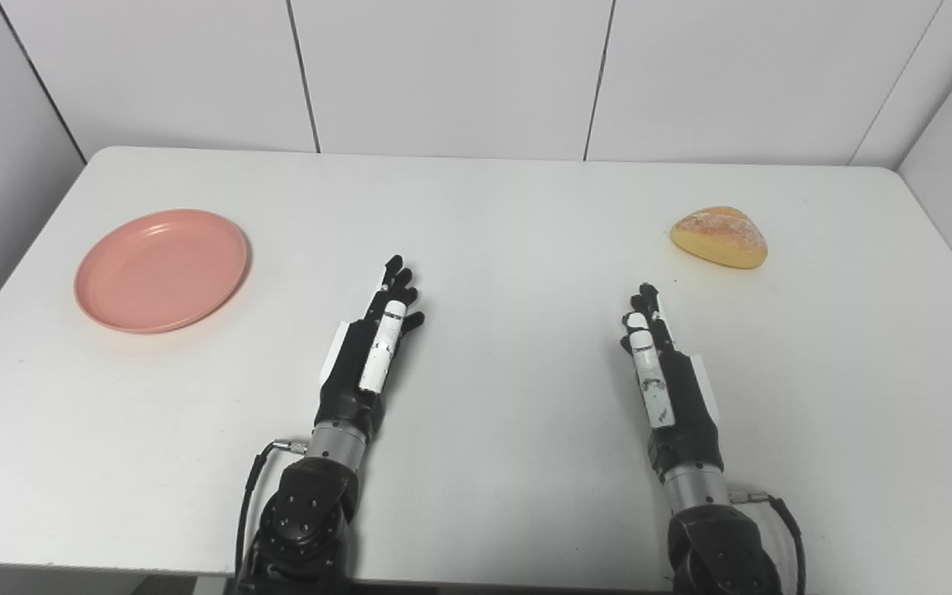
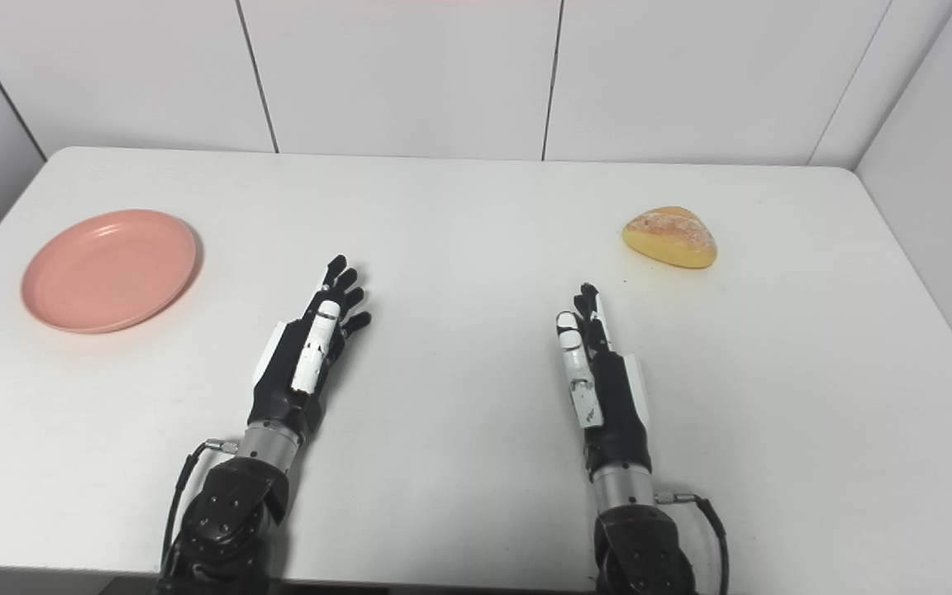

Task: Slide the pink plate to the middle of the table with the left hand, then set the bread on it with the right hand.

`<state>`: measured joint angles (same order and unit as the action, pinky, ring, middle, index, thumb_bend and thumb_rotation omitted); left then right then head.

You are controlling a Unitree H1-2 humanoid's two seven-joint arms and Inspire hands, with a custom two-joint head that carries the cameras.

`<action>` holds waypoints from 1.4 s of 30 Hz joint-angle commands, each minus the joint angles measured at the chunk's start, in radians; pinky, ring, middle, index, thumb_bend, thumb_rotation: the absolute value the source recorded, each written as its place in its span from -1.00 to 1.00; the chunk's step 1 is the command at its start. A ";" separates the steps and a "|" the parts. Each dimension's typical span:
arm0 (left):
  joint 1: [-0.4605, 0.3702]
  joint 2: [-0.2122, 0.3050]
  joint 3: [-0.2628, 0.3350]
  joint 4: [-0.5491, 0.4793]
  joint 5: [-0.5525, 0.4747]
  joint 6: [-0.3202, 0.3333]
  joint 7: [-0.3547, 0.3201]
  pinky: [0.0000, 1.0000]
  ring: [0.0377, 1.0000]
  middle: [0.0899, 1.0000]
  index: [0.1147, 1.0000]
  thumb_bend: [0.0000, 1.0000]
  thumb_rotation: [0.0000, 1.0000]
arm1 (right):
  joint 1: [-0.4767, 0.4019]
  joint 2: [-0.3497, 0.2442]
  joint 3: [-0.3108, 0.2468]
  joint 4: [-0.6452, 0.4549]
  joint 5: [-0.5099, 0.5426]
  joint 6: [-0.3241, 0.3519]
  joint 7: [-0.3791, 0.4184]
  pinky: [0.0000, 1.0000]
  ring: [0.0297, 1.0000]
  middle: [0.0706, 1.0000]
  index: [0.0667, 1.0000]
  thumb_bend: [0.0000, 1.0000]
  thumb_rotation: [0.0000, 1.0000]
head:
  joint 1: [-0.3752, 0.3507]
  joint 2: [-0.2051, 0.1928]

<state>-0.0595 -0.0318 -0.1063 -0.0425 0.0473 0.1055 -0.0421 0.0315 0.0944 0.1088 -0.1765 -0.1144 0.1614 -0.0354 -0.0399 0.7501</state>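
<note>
Both hands hover over the near half of the table [image 1: 492, 207], fingers spread and holding nothing. The pink plate [image 1: 161, 269] sits far left, well apart from the left hand [image 1: 368, 347]; the bread [image 1: 720, 236] lies far right, beyond the right hand [image 1: 662, 364]. Risks ahead: a push on the shallow rim could tip or spin the plate, and that rounded bread may roll from a loose grasp.
</note>
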 commanded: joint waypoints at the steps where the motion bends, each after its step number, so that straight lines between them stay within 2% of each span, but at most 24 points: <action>1: -0.023 0.001 -0.008 -0.009 0.009 -0.001 -0.006 0.93 0.94 0.98 1.00 -0.25 1.00 | -0.010 0.006 0.001 -0.003 0.006 -0.012 0.002 0.92 0.93 0.97 1.00 -0.48 1.00 | 0.001 0.001; 27: -0.023 0.000 -0.008 -0.002 0.005 -0.011 -0.007 0.92 0.93 0.98 1.00 -0.27 1.00 | -0.011 0.001 0.004 -0.002 0.006 -0.014 0.007 0.94 0.94 0.98 1.00 -0.47 1.00 | 0.005 -0.008; 31: -0.027 -0.003 -0.014 0.022 0.016 -0.031 -0.002 0.92 0.93 0.97 1.00 -0.27 1.00 | -0.010 -0.009 -0.003 0.024 0.011 -0.042 0.007 0.93 0.93 0.97 1.00 -0.44 1.00 | 0.047 -0.038; 34: -0.032 -0.013 -0.024 0.054 0.026 -0.054 0.001 0.93 0.93 0.98 1.00 -0.28 1.00 | -0.010 -0.027 -0.011 0.041 0.023 -0.064 0.016 0.94 0.94 0.97 1.00 -0.44 1.00 | 0.140 -0.083; 35: -0.034 -0.016 -0.026 0.063 0.029 -0.058 0.003 0.94 0.94 0.98 1.00 -0.28 1.00 | -0.010 -0.033 -0.013 0.048 0.028 -0.076 0.019 0.94 0.94 0.98 1.00 -0.45 1.00 | 0.140 -0.083; 37: -0.040 -0.031 -0.037 0.095 0.045 -0.076 0.016 0.94 0.94 0.98 1.00 -0.30 1.00 | -0.011 -0.056 -0.023 0.065 0.055 -0.097 0.038 0.96 0.96 0.99 1.00 -0.49 1.00 | 0.207 -0.127; 42: -0.058 -0.064 -0.054 0.175 0.065 -0.119 0.041 0.95 0.96 1.00 1.00 -0.32 1.00 | -0.015 -0.099 -0.044 0.111 0.114 -0.164 0.079 1.00 1.00 1.00 1.00 -0.57 1.00 | 0.311 -0.189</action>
<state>-0.1023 -0.0655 -0.1338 0.0777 0.1083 0.0023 0.0032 0.0271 0.0063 0.0816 -0.0879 -0.0198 0.0286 0.0304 0.2714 0.5600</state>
